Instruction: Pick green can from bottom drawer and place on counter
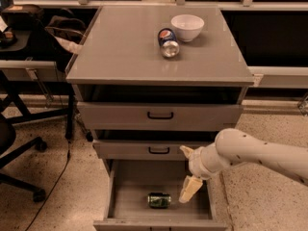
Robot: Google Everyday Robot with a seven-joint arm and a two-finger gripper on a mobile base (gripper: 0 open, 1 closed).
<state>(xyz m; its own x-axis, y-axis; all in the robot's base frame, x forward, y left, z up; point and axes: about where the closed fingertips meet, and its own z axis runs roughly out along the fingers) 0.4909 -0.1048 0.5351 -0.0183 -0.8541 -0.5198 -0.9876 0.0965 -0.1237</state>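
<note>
The green can (159,200) lies on its side on the floor of the open bottom drawer (130,177), near the front middle. My gripper (187,171) hangs over the right part of that drawer, above and to the right of the can, not touching it. Its two cream fingers (188,190) are spread apart and hold nothing. The white arm reaches in from the right. The counter (125,47) is the grey glossy top of the cabinet.
A blue-and-red can (168,42) lies on the counter beside a white bowl (187,27) at the back right. Two shallower drawers with black handles (160,115) sit above the open one, slightly pulled out. An office chair (12,143) and desk stand at the left.
</note>
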